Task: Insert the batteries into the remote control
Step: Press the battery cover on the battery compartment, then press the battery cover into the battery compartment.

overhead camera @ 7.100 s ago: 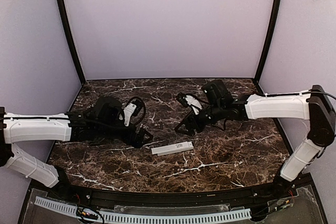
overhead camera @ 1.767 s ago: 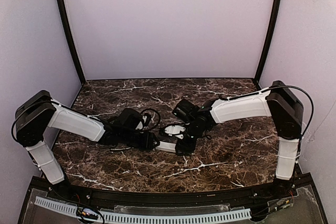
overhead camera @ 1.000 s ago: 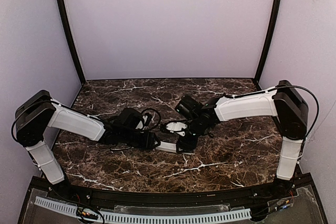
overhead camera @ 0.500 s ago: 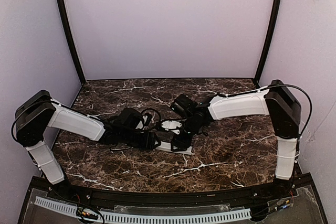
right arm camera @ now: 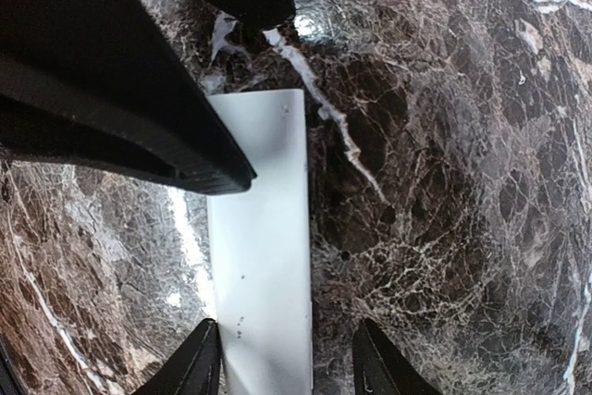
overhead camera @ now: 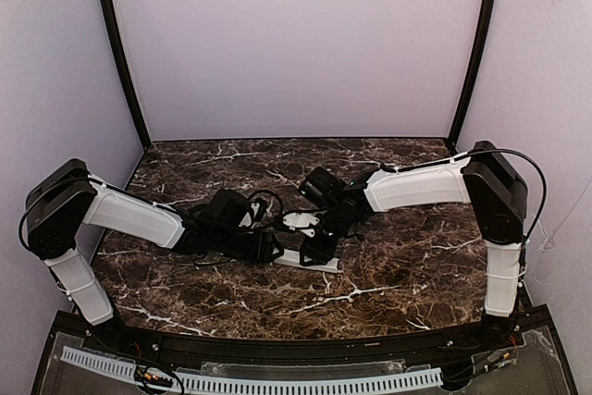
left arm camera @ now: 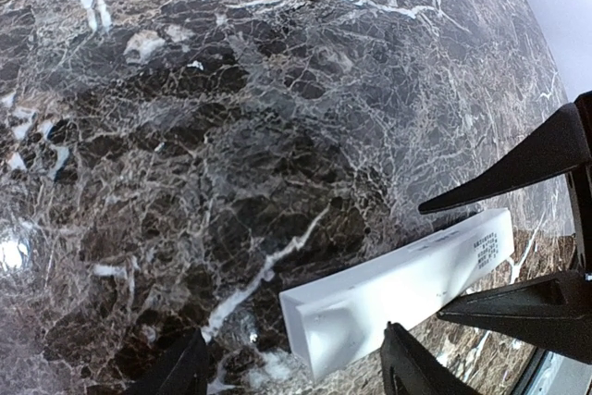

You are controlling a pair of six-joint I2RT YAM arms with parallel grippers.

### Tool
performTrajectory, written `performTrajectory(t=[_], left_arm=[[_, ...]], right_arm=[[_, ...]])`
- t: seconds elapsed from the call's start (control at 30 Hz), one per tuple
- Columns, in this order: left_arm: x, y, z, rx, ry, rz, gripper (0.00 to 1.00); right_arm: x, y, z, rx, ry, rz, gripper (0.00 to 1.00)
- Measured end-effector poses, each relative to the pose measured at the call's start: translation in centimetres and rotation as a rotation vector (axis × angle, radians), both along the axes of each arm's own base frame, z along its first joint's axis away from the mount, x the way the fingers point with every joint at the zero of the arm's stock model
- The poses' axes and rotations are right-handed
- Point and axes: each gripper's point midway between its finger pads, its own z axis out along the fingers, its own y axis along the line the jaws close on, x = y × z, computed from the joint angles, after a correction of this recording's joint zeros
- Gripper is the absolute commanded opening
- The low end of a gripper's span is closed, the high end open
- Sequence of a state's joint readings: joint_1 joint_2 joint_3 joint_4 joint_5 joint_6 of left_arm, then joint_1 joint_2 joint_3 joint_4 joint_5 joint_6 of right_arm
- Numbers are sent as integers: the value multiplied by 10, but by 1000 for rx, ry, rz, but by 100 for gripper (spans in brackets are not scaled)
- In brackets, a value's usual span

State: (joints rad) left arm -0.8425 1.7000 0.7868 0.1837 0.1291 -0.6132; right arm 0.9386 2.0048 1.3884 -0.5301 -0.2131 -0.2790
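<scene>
Top view: a dark marble table (overhead camera: 416,275) with both arms reaching to its middle. A slim white remote control (overhead camera: 312,262) lies flat there. The left fingers (overhead camera: 267,249) sit at its left end and the right fingers (overhead camera: 314,247) just above its middle. No batteries can be seen in any view.

The step in hand appears to be taking hold of the remote control with both arms. To do it well, each pair of fingers should probably close squarely on the long edges, low against the table, one pair after the other, so the stick does not twist or skid away.

Left wrist view: the left fingers are spread apart, and the remote control's blank near end (left arm camera: 333,326) lies between their tips, closer to the right-hand tip and apparently not pressed by either. The right arm's two dark fingers bracket its far, labelled end.

Right wrist view: the right fingers are also apart, astride the remote control (right arm camera: 259,265). It runs lengthwise between them, hard by the picture-left tip, with bare marble showing before the other tip. Neither pair grasps anything yet.
</scene>
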Motion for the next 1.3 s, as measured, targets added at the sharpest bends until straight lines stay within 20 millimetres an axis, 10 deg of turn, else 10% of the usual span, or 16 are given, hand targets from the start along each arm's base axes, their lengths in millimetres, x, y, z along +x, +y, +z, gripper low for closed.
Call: performTrajectory(t=[0.63,0.97,1.3], left_arm=[[0,0,0,-1,0,-1,57],[-1,-1,0,-2,-1,-12,44],[-2,-2,0,0,-7,-26,37]], right_arm=[[0,4,6,29,6,-7,60],[1,-9,49,116,-44,-57,45],[-15,-34,21,60,4,-83,41]])
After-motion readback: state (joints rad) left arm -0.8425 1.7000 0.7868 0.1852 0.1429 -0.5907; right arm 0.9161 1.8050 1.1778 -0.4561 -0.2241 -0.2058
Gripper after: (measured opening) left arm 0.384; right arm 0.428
